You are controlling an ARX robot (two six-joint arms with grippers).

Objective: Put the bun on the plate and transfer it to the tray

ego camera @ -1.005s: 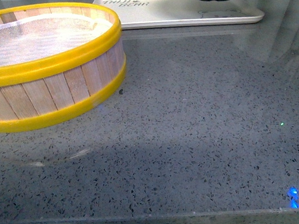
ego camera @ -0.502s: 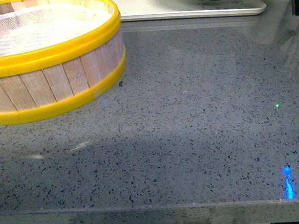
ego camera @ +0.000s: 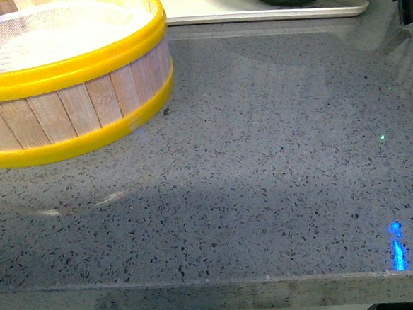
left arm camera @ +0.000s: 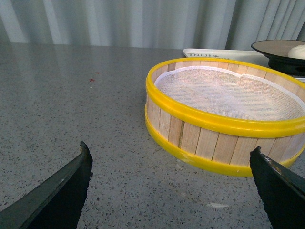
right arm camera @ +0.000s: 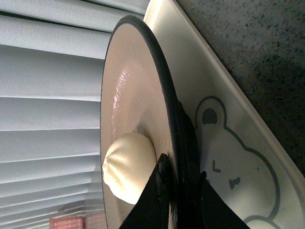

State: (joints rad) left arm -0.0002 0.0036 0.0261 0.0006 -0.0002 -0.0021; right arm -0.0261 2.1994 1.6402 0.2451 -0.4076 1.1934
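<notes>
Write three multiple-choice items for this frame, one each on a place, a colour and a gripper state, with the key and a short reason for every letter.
1. Where is the bun?
A. in the steamer basket
B. on the plate
C. on the bare counter

2. What colour are the bands of the steamer basket?
A. yellow
B. red
C. black

3. How is the left gripper?
A. shut on the bun
B. shut on the basket
C. open, holding nothing

Key: 1 B, the right wrist view shows the bun lying on the plate, which is over the tray with the right gripper clamped on its rim. 2 A, both bands are yellow. 3 C, its fingers stand wide apart with only counter between them.
</notes>
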